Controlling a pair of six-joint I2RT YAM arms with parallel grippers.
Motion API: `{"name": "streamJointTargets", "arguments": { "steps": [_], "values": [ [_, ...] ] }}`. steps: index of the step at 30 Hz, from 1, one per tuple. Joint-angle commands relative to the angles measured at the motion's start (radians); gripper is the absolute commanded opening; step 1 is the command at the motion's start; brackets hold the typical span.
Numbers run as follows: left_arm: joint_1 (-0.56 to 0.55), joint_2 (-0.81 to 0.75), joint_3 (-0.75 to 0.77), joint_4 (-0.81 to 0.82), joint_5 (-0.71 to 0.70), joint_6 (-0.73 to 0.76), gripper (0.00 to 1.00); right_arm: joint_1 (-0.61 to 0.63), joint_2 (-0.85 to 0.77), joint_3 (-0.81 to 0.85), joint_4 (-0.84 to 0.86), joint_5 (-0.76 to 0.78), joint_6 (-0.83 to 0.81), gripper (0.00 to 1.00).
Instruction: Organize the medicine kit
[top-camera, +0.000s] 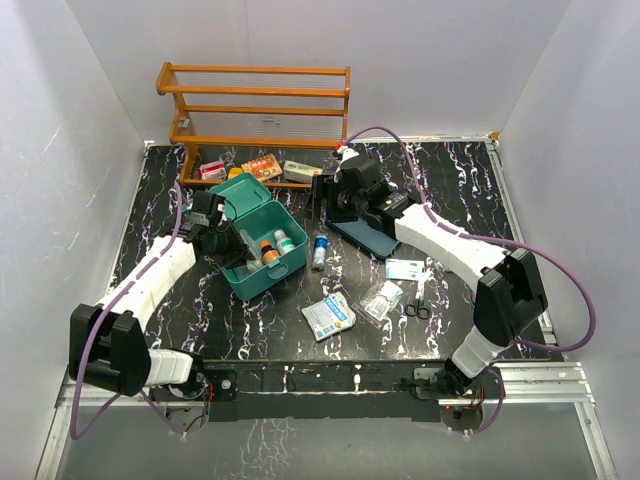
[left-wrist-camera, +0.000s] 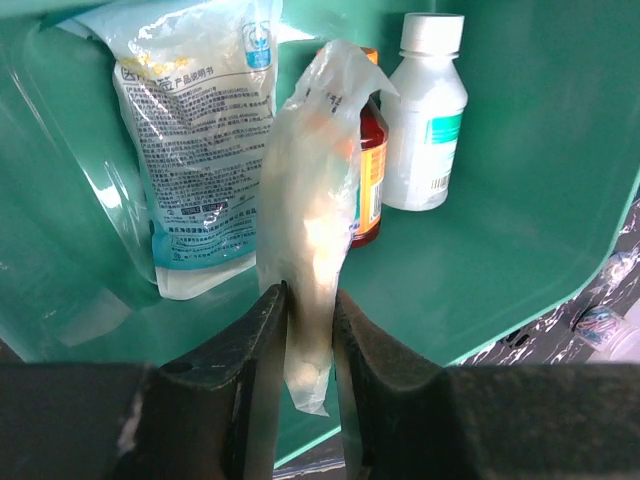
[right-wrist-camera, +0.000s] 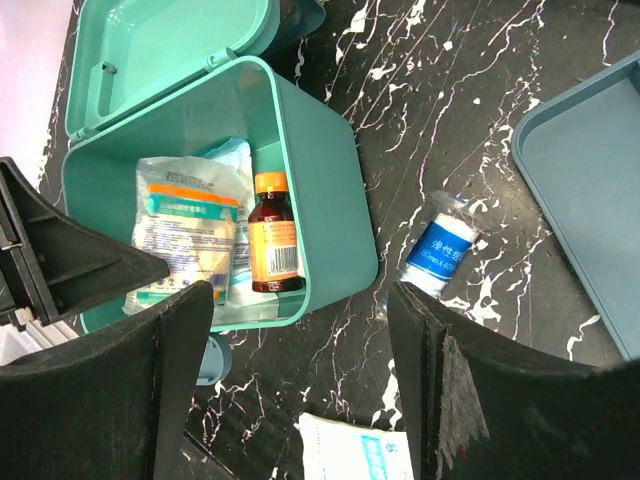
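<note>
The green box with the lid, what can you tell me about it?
The medicine kit is a teal plastic box with rounded corners, sitting on the black marbled table. Its hinged lid is flipped open. Inside are a brown bottle, a white bottle and printed packets. The left claw holds a clear pouch at its opening.

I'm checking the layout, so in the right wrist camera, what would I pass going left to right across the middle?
Inside the medicine kit: white printed packet → brown bottle with an orange label; then outside it, blue-labelled roll → flat tray.
</note>
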Motion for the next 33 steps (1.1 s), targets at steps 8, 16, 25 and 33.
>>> {"name": "streamJointTargets", "arguments": {
  "steps": [8, 16, 25, 33],
  "values": [
    [0.003, 0.021, -0.015, -0.007, -0.073, -0.107, 0.14, 0.0, -0.089, -0.051, 0.098, -0.02, 0.034, 0.68],
    [0.004, -0.023, 0.009, -0.096, -0.154, -0.119, 0.3, 0.0, -0.123, -0.091, 0.126, -0.006, 0.06, 0.68],
    [0.002, -0.035, 0.091, -0.144, -0.195, -0.047, 0.35, 0.001, -0.116, -0.109, 0.121, 0.033, 0.103, 0.67],
    [-0.013, 0.01, 0.088, -0.037, -0.175, 0.047, 0.35, 0.001, -0.088, -0.128, 0.089, 0.081, 0.132, 0.6]
  ]
}}
